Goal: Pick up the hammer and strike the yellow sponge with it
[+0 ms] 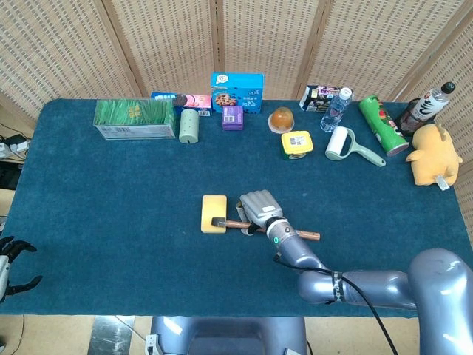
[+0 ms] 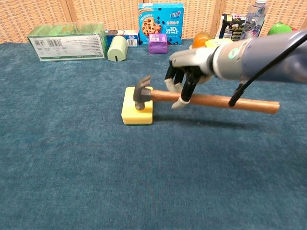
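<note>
A yellow sponge [image 1: 213, 210] [image 2: 129, 111] lies flat on the blue cloth near the table's middle. My right hand [image 1: 256, 208] [image 2: 187, 73] grips the wooden handle of the hammer [image 1: 295, 234] [image 2: 225, 101] near its head. The handle runs almost level to the right. The steel head [image 2: 142, 92] presses down on the sponge's right part. My left hand [image 1: 10, 265] hangs off the table's front left corner with its fingers apart and nothing in them.
Along the far edge stand a green box [image 1: 134, 118], a pale green roll [image 1: 189, 126], a cookie box [image 1: 237, 92], a purple box [image 1: 232, 117], an orange jelly cup [image 1: 281, 119], a yellow tub [image 1: 296, 145], a bottle [image 1: 335, 109], a lint roller [image 1: 341, 143], a green can [image 1: 382, 124] and a yellow plush toy [image 1: 431, 154].
</note>
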You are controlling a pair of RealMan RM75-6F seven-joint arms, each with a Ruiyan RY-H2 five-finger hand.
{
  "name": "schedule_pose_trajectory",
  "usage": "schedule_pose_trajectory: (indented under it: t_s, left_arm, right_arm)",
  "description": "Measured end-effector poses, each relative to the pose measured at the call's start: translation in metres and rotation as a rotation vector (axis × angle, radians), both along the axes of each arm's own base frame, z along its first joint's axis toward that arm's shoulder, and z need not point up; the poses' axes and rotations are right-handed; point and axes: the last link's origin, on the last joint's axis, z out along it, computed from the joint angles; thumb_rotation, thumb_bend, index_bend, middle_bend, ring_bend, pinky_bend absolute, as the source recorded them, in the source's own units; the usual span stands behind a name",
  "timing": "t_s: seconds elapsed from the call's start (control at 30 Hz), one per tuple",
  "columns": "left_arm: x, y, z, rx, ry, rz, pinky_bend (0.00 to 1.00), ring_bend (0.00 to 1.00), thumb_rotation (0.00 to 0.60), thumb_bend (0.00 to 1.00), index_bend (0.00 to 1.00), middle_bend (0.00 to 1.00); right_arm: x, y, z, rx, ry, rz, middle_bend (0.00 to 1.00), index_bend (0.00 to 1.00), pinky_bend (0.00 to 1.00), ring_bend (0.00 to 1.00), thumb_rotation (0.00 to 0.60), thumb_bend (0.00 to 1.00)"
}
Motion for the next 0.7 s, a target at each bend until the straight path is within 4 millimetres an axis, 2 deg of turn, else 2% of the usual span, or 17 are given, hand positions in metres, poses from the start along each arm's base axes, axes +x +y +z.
schedule_pose_trajectory:
  t_s: [0.1, 0.2, 0.4, 0.7]
  left_arm:
    - [0.003, 0.001, -0.002, -0.006, -0.001, -0.01, 0.12, 0.12, 0.6, 0.2, 0.36, 0.28]
    - [0.006, 0.002, -0.004, -0.01, 0.0, -0.019, 0.12, 0.12, 0.6, 0.2, 0.36, 0.28]
    - [0.013, 0.001, -0.006, -0.017, 0.008, -0.03, 0.12, 0.12, 0.6, 0.2, 0.36, 0.28]
    - [0.021, -0.003, -0.007, -0.02, 0.021, -0.031, 0.12, 0.12, 0.6, 0.2, 0.36, 0.28]
  right_arm:
    - [-0.009, 0.001, 0.018, -0.024, -0.021, -0.014, 1.0, 0.95, 1.0, 1.0, 0.6, 0.36]
    - [-0.023, 0.005, 0.026, -0.028, -0.02, -0.031, 1.0, 0.95, 1.0, 1.0, 0.6, 0.36]
    - [-0.044, 0.008, 0.029, -0.026, -0.02, -0.051, 1.0, 0.95, 1.0, 1.0, 0.6, 0.36]
    - [-0.085, 0.001, 0.031, -0.082, 0.056, -0.047, 1.0, 0.94, 0.99, 1.0, 0.6, 0.36]
